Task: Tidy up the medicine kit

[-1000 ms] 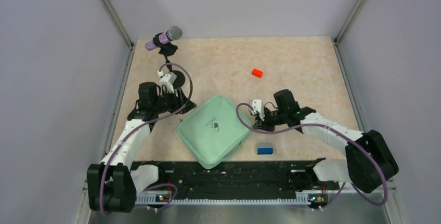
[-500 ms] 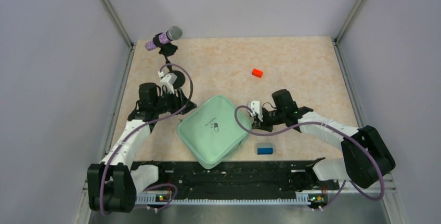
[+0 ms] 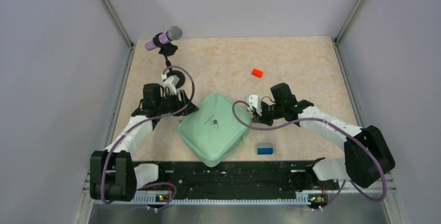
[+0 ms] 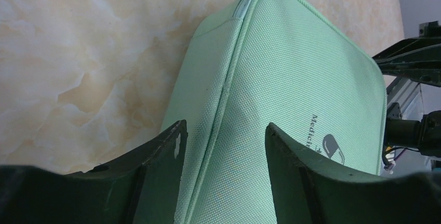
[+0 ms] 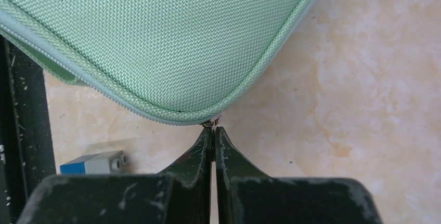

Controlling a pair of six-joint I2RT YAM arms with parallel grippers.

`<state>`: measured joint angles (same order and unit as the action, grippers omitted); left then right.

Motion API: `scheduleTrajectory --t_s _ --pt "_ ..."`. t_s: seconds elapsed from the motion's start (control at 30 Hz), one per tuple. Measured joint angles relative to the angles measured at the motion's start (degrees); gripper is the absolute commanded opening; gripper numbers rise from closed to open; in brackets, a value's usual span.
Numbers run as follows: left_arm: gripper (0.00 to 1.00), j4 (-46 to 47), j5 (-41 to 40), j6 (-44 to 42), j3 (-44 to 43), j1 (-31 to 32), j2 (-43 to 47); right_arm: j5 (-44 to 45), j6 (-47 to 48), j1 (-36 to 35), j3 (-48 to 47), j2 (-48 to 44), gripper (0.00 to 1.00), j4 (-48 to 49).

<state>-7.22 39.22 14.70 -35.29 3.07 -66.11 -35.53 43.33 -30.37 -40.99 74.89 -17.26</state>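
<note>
The medicine kit (image 3: 213, 130) is a mint-green fabric case with a zipper and a dark pill icon, lying shut at the front edge of the table, left of centre. My left gripper (image 3: 189, 108) is open at the kit's far left edge. In the left wrist view its jaws (image 4: 223, 128) straddle the seam of the kit (image 4: 301, 78). My right gripper (image 3: 255, 119) is at the kit's right corner. In the right wrist view it (image 5: 213, 129) is shut on the small metal zipper pull (image 5: 210, 123) at the rim of the kit (image 5: 156, 37).
A small blue block (image 3: 264, 148) lies by the kit's near right side and also shows in the right wrist view (image 5: 93, 162). A small orange-red block (image 3: 257, 73) lies farther back. A microphone on a stand (image 3: 165, 38) is at the back left. A black rail (image 3: 234, 174) runs along the front edge.
My right gripper has shifted a little back and to the left along the kit's right edge. My left gripper has moved slightly down at the kit's edge.
</note>
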Motion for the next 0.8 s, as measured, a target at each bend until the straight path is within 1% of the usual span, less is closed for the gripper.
scheduleTrajectory --t_s 0.17,0.27,0.37,0.47,0.57,0.7,0.8 --pt "0.61 0.0 0.7 0.3 -1.4 0.4 -5.6 3.2 -0.1 0.0 -3.1 0.7 0.0 -0.1" --pt "0.56 0.0 2.0 1.1 -1.5 0.4 -8.2 5.6 0.5 0.0 -4.5 2.7 0.0 0.0" --pt "0.52 1.4 3.0 2.1 -0.6 0.4 -7.8 8.5 1.9 0.0 -6.3 6.3 0.0 0.2" --pt "0.51 4.4 3.7 3.7 3.0 0.3 -4.5 10.3 3.1 0.0 -8.1 9.7 0.0 1.3" --pt "0.54 6.9 3.9 5.2 8.8 0.8 2.5 12.1 3.6 0.2 -12.0 13.7 0.0 2.5" --pt "0.62 8.9 5.9 7.1 15.7 2.8 12.3 14.1 3.5 0.4 -18.0 19.7 0.0 6.0" --pt "0.63 8.6 9.1 8.4 17.6 4.5 15.5 13.9 3.4 0.4 -20.4 22.8 0.0 8.7"
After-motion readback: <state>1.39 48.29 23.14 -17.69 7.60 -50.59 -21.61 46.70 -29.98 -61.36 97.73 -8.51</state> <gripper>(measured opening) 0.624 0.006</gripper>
